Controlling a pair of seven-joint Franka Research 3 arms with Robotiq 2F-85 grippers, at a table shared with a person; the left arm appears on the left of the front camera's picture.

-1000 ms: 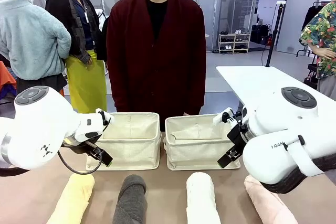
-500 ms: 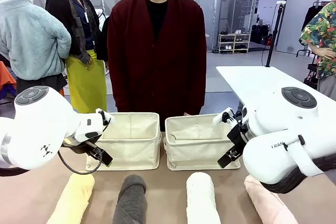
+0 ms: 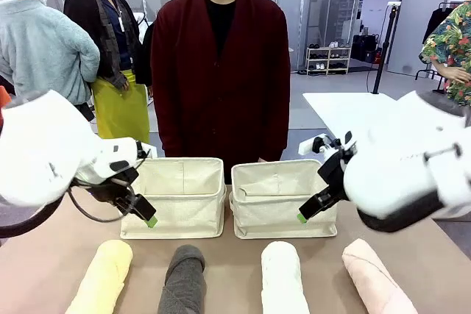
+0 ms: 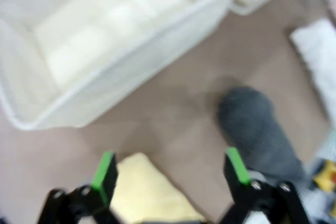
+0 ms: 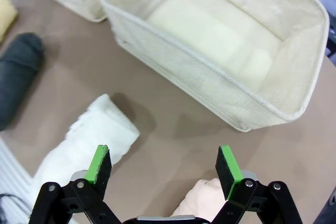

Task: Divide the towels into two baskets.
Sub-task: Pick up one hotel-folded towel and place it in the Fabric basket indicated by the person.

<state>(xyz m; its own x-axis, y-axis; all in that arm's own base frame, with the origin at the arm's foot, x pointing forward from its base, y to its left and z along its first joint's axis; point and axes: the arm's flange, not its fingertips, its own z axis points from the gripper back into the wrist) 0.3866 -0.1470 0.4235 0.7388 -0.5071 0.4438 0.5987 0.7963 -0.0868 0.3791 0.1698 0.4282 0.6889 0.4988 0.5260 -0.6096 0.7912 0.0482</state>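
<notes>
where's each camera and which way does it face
Front: fixed between the arms, facing the person across the table; left gripper and right gripper show.
Left wrist: on that arm, looking down at the yellow towel and grey towel; its open gripper shows.
Right wrist: likewise, down at the white towel and a basket; open gripper shows.
Both wrist views share the grey towel.
</notes>
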